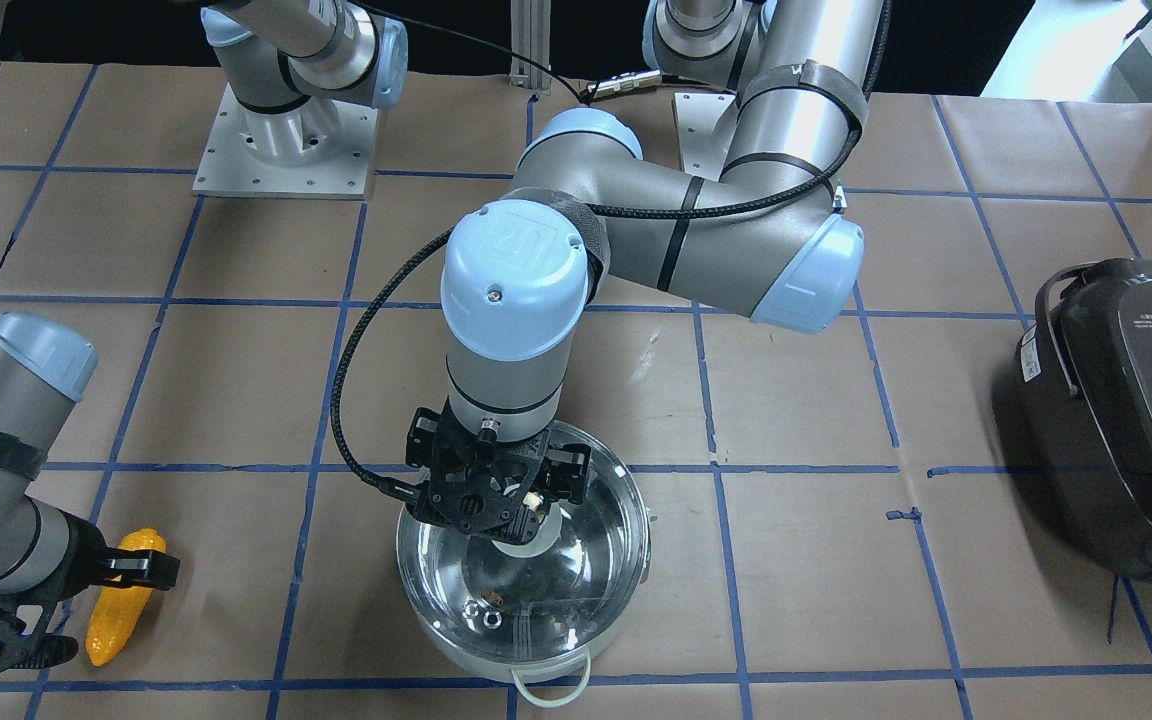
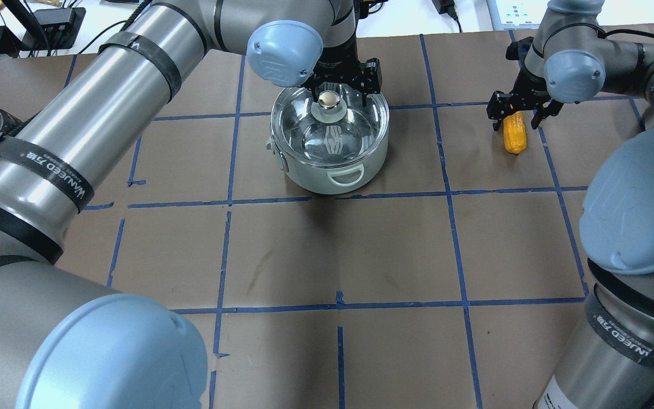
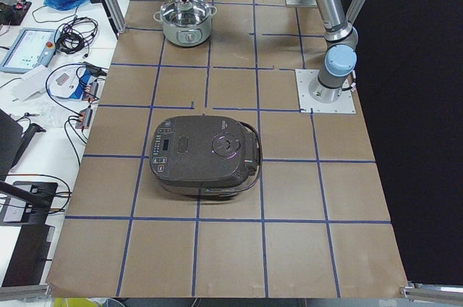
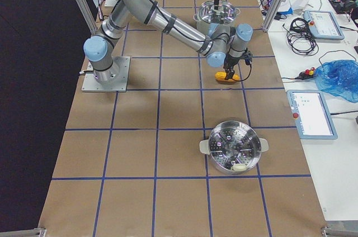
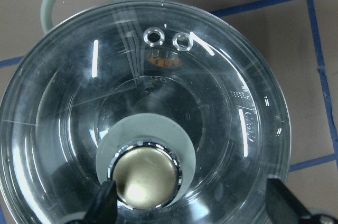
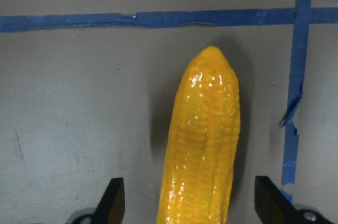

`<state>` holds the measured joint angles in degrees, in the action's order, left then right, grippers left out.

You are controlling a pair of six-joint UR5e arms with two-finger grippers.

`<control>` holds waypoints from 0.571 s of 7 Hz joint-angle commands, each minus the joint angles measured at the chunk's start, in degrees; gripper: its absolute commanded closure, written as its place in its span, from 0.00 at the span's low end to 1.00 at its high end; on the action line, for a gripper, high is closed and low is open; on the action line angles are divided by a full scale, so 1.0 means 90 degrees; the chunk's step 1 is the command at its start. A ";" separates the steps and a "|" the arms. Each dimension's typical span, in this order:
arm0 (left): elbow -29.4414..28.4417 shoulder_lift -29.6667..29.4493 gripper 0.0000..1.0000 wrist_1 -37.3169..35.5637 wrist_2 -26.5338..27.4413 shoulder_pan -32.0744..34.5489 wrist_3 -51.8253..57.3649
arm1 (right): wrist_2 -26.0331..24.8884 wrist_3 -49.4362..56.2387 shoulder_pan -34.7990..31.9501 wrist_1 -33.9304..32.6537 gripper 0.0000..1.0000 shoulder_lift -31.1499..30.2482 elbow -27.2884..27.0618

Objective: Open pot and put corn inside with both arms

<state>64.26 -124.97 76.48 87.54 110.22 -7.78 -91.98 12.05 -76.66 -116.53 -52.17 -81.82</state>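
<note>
right gripper (image 2: 520, 116) astride corn (image 2: 515, 139) — (pot (image 2: 332, 177) lidded)

I read "UR" on the blue joint cap (image 1: 519, 262), and "WANJEED" on a black strap (image 2: 57, 170) around the left arm (image 2: 83, 119).

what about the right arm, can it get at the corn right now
Probably yes. The right gripper is open, its jaws straddling the corn, which lies on the table with nothing over it.
</note>
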 commanded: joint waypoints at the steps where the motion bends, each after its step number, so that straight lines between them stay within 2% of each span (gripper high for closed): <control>1: 0.0028 -0.0021 0.00 0.0047 0.0077 0.0009 0.0063 | -0.0014 0.0038 0.0051 -0.0157 0.18 0.0181 -0.0040; 2: 0.0019 -0.0012 0.00 0.0067 0.0271 0.0009 0.0189 | -0.0015 0.0029 0.0061 -0.0168 0.36 0.0210 -0.0040; 4: 0.0029 -0.0011 0.00 0.0057 0.0283 -0.0010 0.0249 | -0.0005 -0.0049 0.0061 -0.0139 0.82 0.0172 0.0058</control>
<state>64.56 -125.08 76.99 89.84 110.26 -5.88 -92.08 11.99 -76.14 -117.90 -50.49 -81.72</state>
